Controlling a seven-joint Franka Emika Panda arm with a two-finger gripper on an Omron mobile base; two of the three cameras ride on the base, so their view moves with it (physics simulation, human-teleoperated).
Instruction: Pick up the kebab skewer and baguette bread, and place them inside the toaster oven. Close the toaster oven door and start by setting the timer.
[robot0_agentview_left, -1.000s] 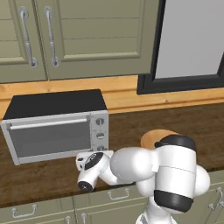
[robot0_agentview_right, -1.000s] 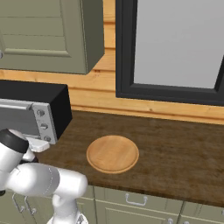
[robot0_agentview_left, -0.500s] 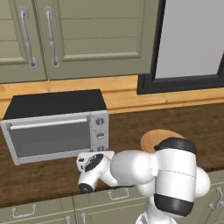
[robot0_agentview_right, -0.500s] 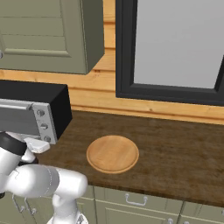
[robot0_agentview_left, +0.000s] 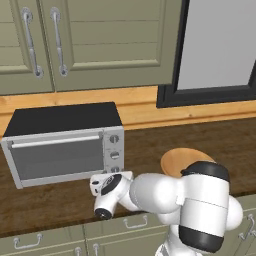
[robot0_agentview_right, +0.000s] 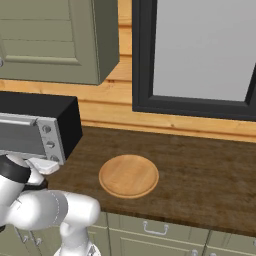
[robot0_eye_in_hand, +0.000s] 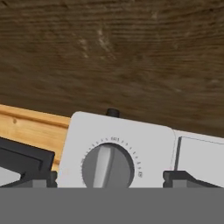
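Note:
The silver toaster oven (robot0_agentview_left: 64, 119) with a black top stands at the left of the counter, also seen at the left edge as the toaster oven (robot0_agentview_right: 52, 114). Its toaster oven door (robot0_agentview_left: 56, 158) is shut, with the bar handle along its top edge. My gripper (robot0_agentview_left: 114, 176) sits right in front of the lowest of the three knobs. In the hand view the gripper (robot0_eye_in_hand: 111, 178) is open, its dark fingertips (robot0_eye_in_hand: 40, 178) standing wide on either side of a round grey dial knob (robot0_eye_in_hand: 107, 165) without touching it. The kebab skewer and baguette bread are out of view.
A round wooden plate (robot0_agentview_left: 176, 159) lies bare on the dark wood counter to the right of the oven, seen too as the plate (robot0_agentview_right: 128, 175). Green cupboards hang above the oven. A dark-framed window (robot0_agentview_right: 200, 55) fills the wall at the right.
The hand has stayed close in front of the oven's knobs with hardly any shift. The oven, its shut door and the plate have not moved.

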